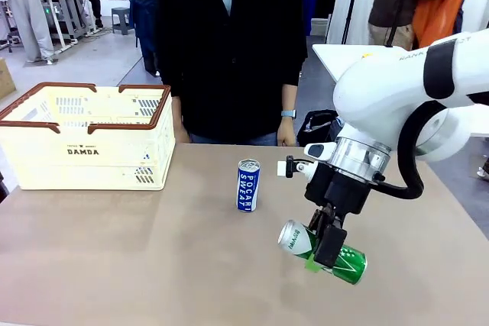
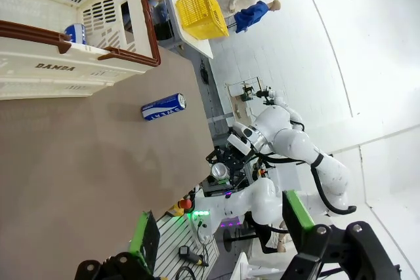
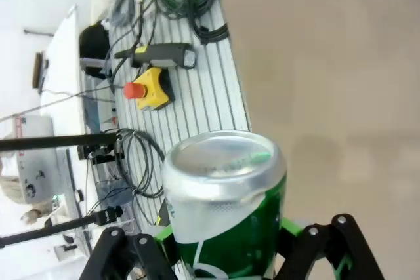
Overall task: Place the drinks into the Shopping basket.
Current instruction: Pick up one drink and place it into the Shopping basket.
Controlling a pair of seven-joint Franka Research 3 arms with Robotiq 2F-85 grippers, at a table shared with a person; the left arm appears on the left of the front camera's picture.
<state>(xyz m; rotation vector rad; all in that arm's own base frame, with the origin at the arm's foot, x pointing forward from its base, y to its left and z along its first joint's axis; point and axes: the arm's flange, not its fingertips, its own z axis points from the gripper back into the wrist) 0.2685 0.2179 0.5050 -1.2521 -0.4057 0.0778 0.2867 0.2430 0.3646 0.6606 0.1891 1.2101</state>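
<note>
In the front view my right gripper [image 1: 322, 257] is shut on a green drink can [image 1: 350, 263], which hangs tilted on its side just above the table at the front right. The right wrist view has the same green can [image 3: 223, 208] between the two fingers, silver top toward the camera. A blue "POCARI SWEAT" can [image 1: 248, 185] stands upright mid-table. The cream Shopping basket [image 1: 84, 159] with brown handles sits at the far left. In the left wrist view my left gripper [image 2: 220, 244] is open and holds nothing, well back from the basket [image 2: 39, 70] and the blue can [image 2: 163, 106]. Another blue can [image 2: 75, 33] shows inside the basket.
A person in a dark jacket [image 1: 229, 51] stands at the far edge behind the blue can, hands down at the sides. Brown tabletop [image 1: 137, 257] stretches between the basket and my right gripper. A yellow mesh basket [image 2: 200, 11] sits on another table farther off.
</note>
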